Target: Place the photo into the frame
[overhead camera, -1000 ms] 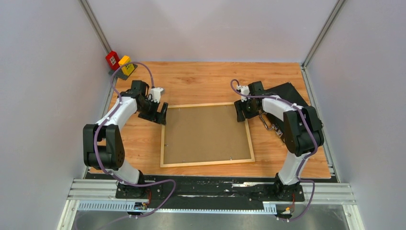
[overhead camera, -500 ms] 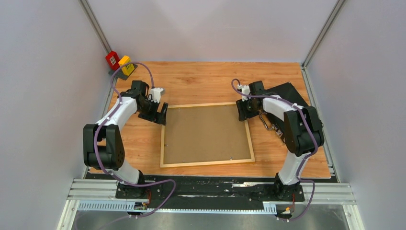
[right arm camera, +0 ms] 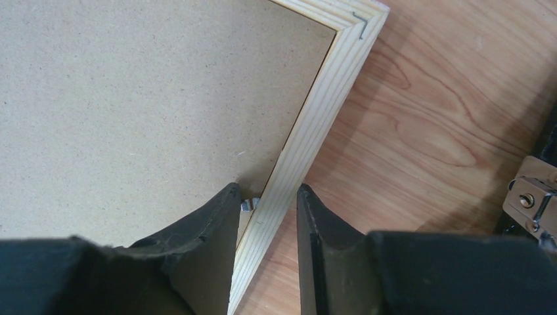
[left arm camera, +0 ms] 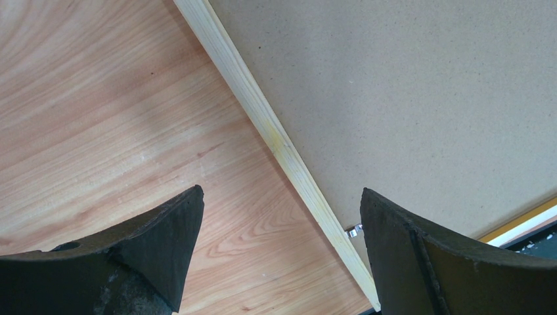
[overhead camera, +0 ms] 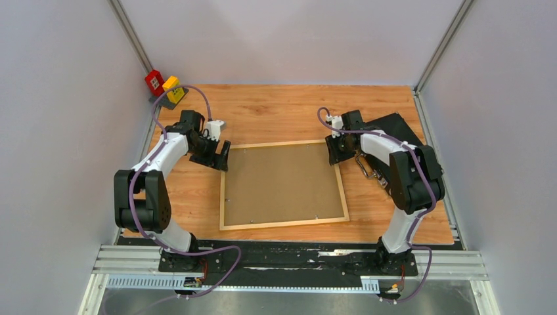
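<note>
The frame lies face down mid-table, light wood back up, with the brown hardboard panel seated in it. The photo is hidden. My left gripper hangs open over the frame's left rail, one finger over the table, the other over the panel; a small metal tab shows by the rail. My right gripper is narrowly open, straddling the right rail near the far right corner. Its left fingertip sits on the panel beside a metal tab.
A black case with a metal latch lies just right of the right gripper. A red and yellow block stands at the far left corner. Grey walls enclose three sides of the wooden table.
The right gripper has shifted slightly to the right and back along the frame's right rail. The left arm and the frame have not moved.
</note>
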Robot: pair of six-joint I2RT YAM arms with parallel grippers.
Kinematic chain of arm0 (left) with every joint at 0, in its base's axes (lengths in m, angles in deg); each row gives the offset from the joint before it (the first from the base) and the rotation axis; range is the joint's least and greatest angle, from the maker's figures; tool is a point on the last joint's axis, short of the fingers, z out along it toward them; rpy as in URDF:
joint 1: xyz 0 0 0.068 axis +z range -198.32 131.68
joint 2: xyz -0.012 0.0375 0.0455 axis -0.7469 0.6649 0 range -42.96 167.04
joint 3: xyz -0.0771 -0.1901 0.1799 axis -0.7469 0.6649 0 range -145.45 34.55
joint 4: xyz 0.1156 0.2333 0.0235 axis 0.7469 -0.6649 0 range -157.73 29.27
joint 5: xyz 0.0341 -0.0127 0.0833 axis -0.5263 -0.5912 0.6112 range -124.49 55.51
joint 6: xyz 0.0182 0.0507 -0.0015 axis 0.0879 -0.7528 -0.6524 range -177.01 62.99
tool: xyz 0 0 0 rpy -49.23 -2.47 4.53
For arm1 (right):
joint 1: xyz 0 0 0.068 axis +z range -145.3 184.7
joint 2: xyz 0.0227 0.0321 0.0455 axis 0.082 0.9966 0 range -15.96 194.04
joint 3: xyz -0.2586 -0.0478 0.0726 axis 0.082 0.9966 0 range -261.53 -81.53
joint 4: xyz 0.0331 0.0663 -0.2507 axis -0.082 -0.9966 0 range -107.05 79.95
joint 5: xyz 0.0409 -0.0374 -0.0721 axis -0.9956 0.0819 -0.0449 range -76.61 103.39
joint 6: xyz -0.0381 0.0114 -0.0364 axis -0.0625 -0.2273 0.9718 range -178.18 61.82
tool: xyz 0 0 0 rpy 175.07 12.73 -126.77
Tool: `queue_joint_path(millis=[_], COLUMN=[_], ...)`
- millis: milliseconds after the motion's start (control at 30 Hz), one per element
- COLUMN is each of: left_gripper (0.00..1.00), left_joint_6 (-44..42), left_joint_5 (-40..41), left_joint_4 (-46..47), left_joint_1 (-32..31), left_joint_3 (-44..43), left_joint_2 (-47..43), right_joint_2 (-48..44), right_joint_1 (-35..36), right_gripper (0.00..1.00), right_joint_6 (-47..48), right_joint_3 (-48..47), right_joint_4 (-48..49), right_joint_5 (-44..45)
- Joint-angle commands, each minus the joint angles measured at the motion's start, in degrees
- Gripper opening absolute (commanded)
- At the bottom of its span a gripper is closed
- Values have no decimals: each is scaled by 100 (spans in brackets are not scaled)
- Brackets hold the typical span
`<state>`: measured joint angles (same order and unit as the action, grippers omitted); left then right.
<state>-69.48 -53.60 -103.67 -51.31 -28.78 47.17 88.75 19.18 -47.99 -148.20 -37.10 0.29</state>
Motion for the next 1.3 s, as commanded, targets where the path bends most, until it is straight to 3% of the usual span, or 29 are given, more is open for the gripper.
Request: queue_joint_path(millis=[0,333,733,1067,1267], left_gripper=[95,95,98,100,100], left_joint_6=[51,52,63,51,-44], left_joint_5=[-42,-43,256,625,777], left_joint_4=[67,44,132,223,235], left_joint_1=[7,8,8,7,8], left_joint_3=[12,-11,5,-6,20], left_joint_2=[6,54,-90,-136,-127], right_joint_2=[26,-64,-432,-1603,-2680], right_joint_1=[38,-43,-51,11,569], right_gripper=[33,31,55,65,66], right_joint_6=[158,193,173,634,1315], right_joint_3=[-43,53,5,502,1378], right_joint_4=[120,100,110,186,-44], right_joint_5=[82,-5,39,-245,-671])
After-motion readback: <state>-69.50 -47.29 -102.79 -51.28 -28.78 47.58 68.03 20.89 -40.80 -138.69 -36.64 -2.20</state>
